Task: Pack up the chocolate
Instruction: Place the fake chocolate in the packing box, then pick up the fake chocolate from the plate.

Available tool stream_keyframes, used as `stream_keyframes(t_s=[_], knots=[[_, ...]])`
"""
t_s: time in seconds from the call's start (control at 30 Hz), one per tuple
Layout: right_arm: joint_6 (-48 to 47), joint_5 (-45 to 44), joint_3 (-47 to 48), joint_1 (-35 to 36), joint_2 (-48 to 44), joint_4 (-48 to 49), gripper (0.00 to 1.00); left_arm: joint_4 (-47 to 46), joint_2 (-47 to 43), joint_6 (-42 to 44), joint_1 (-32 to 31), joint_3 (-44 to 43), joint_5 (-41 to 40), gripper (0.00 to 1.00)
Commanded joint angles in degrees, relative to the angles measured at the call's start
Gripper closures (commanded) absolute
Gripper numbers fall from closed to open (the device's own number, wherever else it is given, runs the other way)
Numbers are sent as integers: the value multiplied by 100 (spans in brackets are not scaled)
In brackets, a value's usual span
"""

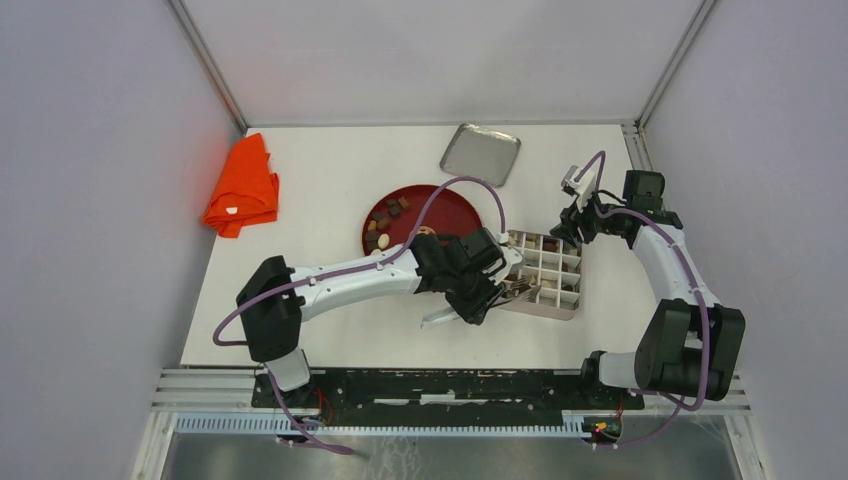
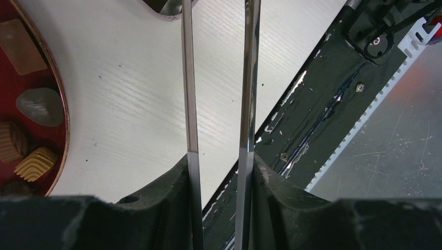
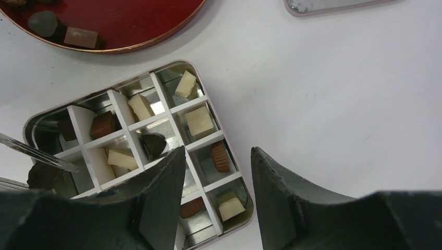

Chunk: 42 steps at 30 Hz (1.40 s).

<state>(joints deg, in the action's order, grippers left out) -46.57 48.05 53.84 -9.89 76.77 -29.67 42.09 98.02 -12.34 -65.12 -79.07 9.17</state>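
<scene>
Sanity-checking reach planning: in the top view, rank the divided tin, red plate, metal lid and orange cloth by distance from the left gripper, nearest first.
1. Divided tin, just right of the left gripper.
2. Red plate, behind it, slightly left.
3. Metal lid, at the back.
4. Orange cloth, far left.

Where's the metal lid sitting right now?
Top view: the metal lid lies at the back, right of centre, just beyond the red plate, apart from the divided tin.
</scene>
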Motion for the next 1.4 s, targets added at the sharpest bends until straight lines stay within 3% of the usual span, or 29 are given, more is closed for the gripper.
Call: stream_keyframes(t_s=[0.0, 0.47, 0.7, 0.9, 1.1, 1.37], knots=[[-68, 204, 47, -39, -143, -48, 45, -27, 70, -283, -34, -241, 89, 56], [-98, 231, 56, -56, -135, -73, 45, -69, 23, -336, -30, -277, 167, 54], [-98, 253, 56, -57, -129, -81, 45, -368, -546, -606, 165, -155, 174, 57], [-107, 283, 55, -57, -123, -92, 45, -285, -1289, -622, 992, 381, 371, 58], [-103, 336, 47, -55, -104, -95, 45, 293, -1865, -251, 2461, 744, 222, 57], [-122, 372, 47, -57, -36, -109, 45, 771, -1209, 192, 3462, 197, -300, 56]])
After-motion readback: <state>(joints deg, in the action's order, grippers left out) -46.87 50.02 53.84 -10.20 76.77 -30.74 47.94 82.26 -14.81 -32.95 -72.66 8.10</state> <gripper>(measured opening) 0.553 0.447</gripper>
